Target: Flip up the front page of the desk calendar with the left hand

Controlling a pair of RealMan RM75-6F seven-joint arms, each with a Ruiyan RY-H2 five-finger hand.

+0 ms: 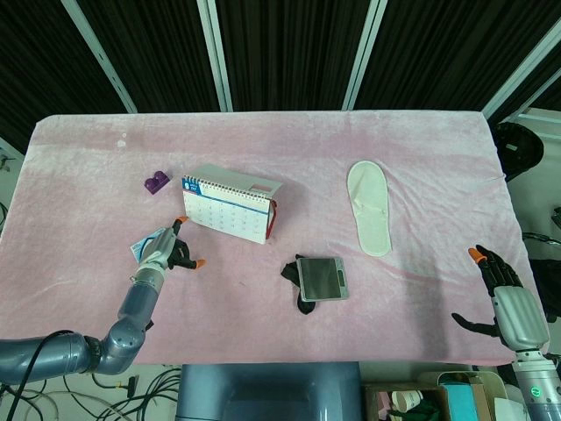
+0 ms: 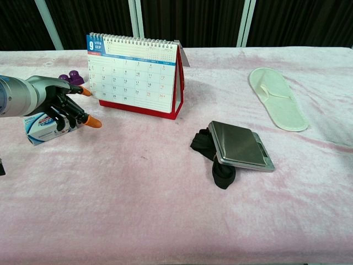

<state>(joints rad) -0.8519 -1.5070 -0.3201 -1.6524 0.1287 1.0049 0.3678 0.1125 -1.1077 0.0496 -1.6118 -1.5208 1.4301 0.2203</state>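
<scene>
— One thing worries us most: the left robot hand [image 2: 65, 107] hovers just beside the lower left corner of the desk calendar [image 2: 135, 74], fingers spread and holding nothing, with one orange fingertip nearly at the front page [image 2: 129, 77].

— And the calendar stands upright on the table [image 1: 421, 140], left of centre, page still down. We judge it light, so a push at the corner could slide or tip it backward instead of lifting the sheet.

— We could also catch several sheets at once, or snag the spiral binding at the top.

— We see a small blue-and-white box [image 2: 43, 126] right under the palm; we might knock it while reaching in.

— Our right robot hand [image 1: 504, 294] hangs open at the table's right edge, well apart, so nothing steadies the base.
</scene>
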